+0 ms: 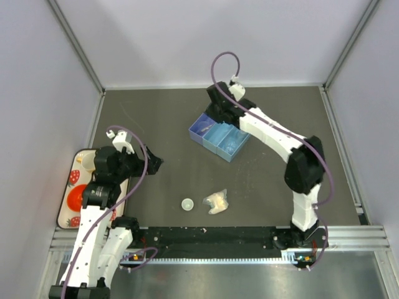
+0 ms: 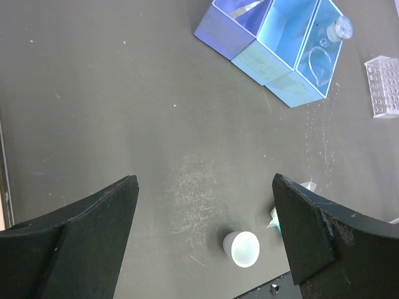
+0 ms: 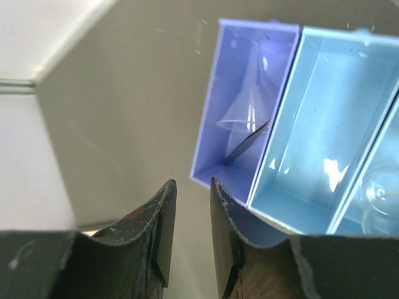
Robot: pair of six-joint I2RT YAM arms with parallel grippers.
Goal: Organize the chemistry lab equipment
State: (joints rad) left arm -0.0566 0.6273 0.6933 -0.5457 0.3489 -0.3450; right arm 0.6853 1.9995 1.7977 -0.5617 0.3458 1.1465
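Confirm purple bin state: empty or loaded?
Loaded. Right wrist view shows a clear funnel lying inside the purple bin; the light-blue bin beside it looks empty.

No text, labels or numbers are readable.

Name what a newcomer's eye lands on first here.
A row of three blue plastic bins sits mid-table, the right tool poised at its purple-blue end. Nearer the arms lie a small white round dish and a pale yellowish packet, side by side but apart.
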